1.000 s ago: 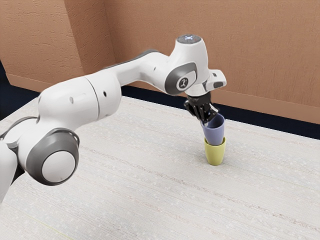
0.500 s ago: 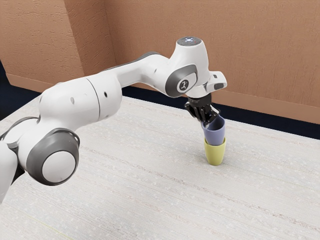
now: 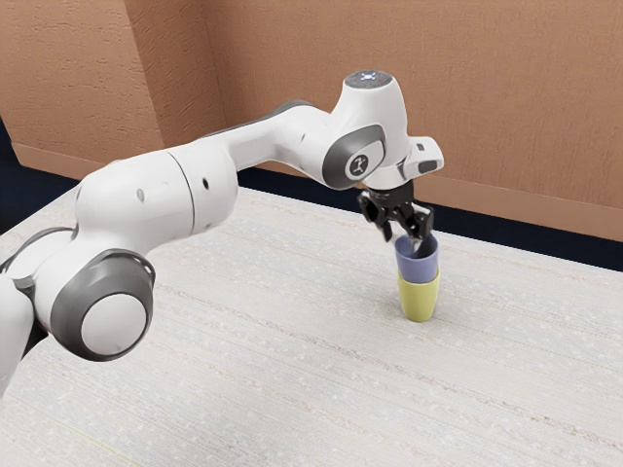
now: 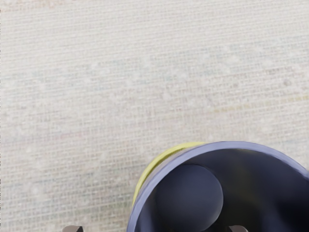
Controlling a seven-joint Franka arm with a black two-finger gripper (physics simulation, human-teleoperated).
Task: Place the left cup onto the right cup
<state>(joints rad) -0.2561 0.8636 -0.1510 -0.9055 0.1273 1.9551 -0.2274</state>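
A blue cup [image 3: 417, 265] sits upright, nested inside a yellow cup [image 3: 420, 298] that stands on the pale table [image 3: 292, 321]. Just above the blue cup's rim, my gripper [image 3: 407, 233] stands open with its fingers spread, one on each side of the near rim wall. From the wrist camera I look down into the blue cup [image 4: 193, 193]. A sliver of the yellow cup's rim [image 4: 161, 159] shows around it. Two fingertips [image 4: 72, 228] stand far apart at the lower edge.
A brown wall [image 3: 487, 88] runs behind the table, with a dark gap along the table's far edge. Bare tabletop surrounds the stacked cups on all sides.
The blue cup has dropped from a tilt to sit upright and lower in the yellow cup. My fingers have spread off its rim.
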